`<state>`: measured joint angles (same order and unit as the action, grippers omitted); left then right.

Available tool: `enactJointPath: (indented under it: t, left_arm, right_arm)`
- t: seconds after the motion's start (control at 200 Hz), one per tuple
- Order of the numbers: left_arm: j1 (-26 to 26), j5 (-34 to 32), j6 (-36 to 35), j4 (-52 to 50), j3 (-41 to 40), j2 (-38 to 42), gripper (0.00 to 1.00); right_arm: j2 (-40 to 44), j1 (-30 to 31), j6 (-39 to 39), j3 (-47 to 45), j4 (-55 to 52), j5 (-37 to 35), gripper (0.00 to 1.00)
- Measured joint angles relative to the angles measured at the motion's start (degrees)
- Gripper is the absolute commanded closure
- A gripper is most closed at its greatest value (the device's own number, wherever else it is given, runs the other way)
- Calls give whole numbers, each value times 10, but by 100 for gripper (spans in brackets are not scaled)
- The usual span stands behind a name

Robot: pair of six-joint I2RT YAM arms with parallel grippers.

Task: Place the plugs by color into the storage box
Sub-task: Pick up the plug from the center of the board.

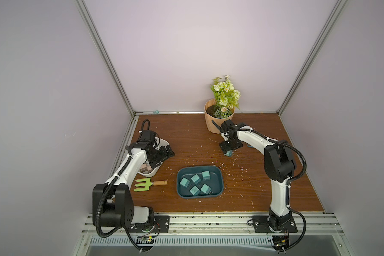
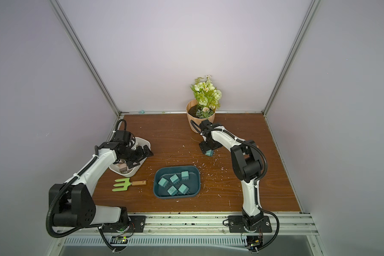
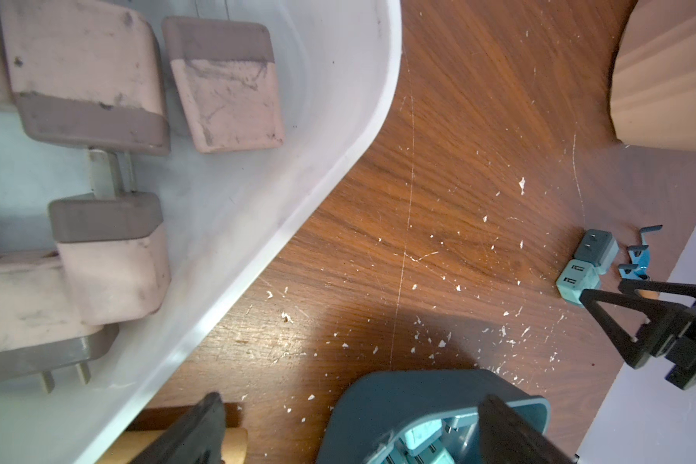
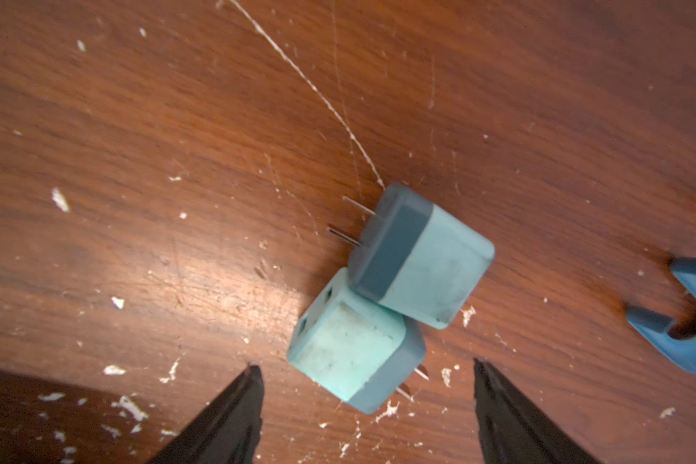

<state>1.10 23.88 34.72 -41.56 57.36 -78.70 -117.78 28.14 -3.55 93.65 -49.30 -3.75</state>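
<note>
Five teal plugs [image 1: 195, 178] in the teal tray [image 1: 183, 191]; two loose teal plugs [image 4: 418, 261] touching; beige-pink plugs [image 3: 226, 92] in the white tray [image 3: 338, 120]

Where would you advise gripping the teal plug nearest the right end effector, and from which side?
From above, probably end to end: port face to dark prong end. The nearest teal plug lies flat, the other teal plug rests against one side, and the right end effector straddles its length.

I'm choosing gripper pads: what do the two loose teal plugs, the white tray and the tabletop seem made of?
Teal plugs: probably matte moulded plastic; rounded edges, dull scuffed faces, a darker band at the prong end, thin shiny metal prongs. White tray: smooth, slightly translucent plastic with a soft sheen. Tabletop: wood-grain, varnished wood or laminate, I cannot tell; glare, scratches, pale flecks.
</note>
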Motion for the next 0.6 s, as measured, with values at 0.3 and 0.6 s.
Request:
enactJointPath:
  t: [0.3, 0.6]
  left_arm:
    - [0, -1, 7, -2, 7, 0, 1]
    - [0, -2, 10, -2, 9, 0, 1]
  right_arm:
    - [-1, 3, 2, -39, 41, 41, 18]
    - [13, 3, -3, -86, 57, 52, 19]
